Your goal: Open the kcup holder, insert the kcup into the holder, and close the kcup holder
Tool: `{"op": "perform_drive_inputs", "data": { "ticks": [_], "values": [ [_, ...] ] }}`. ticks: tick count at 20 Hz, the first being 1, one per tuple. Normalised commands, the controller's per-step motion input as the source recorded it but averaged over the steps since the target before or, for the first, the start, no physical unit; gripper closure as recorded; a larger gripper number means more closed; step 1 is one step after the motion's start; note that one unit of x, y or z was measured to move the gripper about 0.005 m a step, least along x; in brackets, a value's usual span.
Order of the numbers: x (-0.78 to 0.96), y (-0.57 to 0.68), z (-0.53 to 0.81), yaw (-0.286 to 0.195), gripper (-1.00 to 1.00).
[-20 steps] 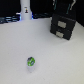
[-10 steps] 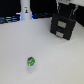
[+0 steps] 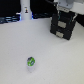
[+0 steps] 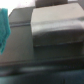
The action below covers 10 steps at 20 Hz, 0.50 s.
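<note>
The kcup holder (image 3: 63, 26) is a black box with two light front handles, standing at the back on the exterior view's right. My gripper (image 3: 65, 8) hangs close to its upper handle, blurred, so I cannot tell how its jaws stand. The kcup (image 3: 31, 62), a tiny pod with a green top, sits alone on the white table, far from the gripper toward the exterior view's lower left. The wrist view is blurred and filled by the holder's dark front and a light handle. A finger seems to show at its left edge.
A white bottle-shaped object (image 3: 25, 10) stands at the back on the exterior view's left. A teal shape (image 4: 4, 25) shows at the edge of the wrist view. The white table (image 3: 55, 60) spreads between holder and kcup.
</note>
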Motion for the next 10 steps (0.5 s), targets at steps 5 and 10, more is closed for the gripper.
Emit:
{"op": "perform_drive_inputs", "data": {
  "ticks": [5, 10],
  "values": [
    [-0.3, 0.02, -0.37, -0.002, -1.0],
    [-0.34, 0.01, -0.33, 0.013, 1.0]
  ]
}}
